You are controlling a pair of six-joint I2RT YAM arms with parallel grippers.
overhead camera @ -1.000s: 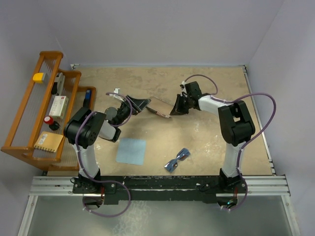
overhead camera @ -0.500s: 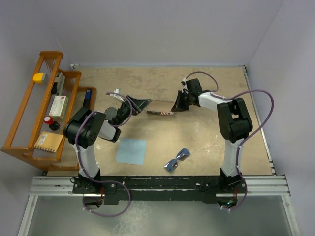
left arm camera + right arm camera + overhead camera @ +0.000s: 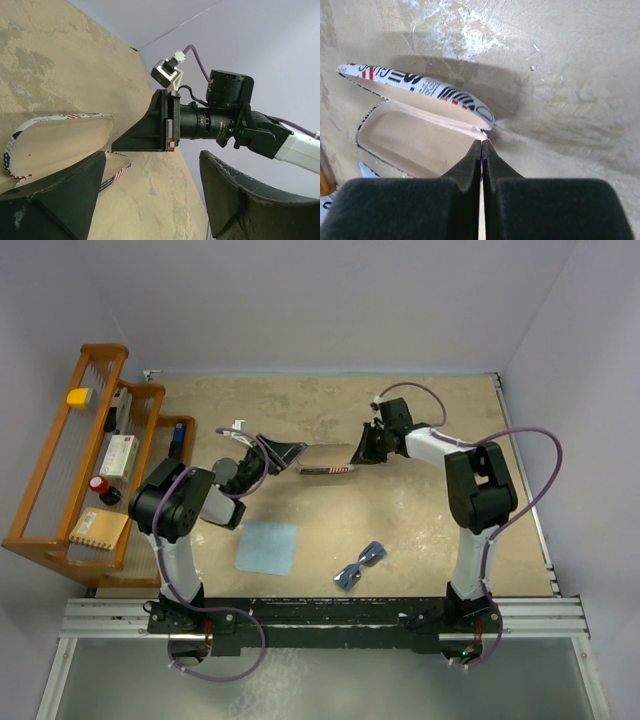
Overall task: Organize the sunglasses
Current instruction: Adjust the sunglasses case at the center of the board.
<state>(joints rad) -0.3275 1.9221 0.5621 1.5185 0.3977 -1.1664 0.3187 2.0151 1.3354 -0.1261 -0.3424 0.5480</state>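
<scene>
Open glasses case (image 3: pixel 410 140) lies mid-counter (image 3: pixel 430 510), apparently readied for loading. Right hand (image 3: pixel 481 145), fingers pressed together, touches hinge end. Left hand (image 3: pixel 290 453), fingers apart, flanks it at 9 o'clock. Sunglasses (image 3: pixel 360 565) lie untouched at case's 6 o'clock.

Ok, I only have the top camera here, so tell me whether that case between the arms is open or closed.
Observer: Open. The right wrist view shows the glasses case gaping, with a bare cream lining and nothing inside.
Operator: Report the right grip.
Observer: The right gripper is shut, its fingertips pinching the end of the case where the two halves meet.
Operator: Now give me the left.
Observer: The left gripper is open, with its fingers wide apart. The case sits beside one finger, not between them.
</scene>
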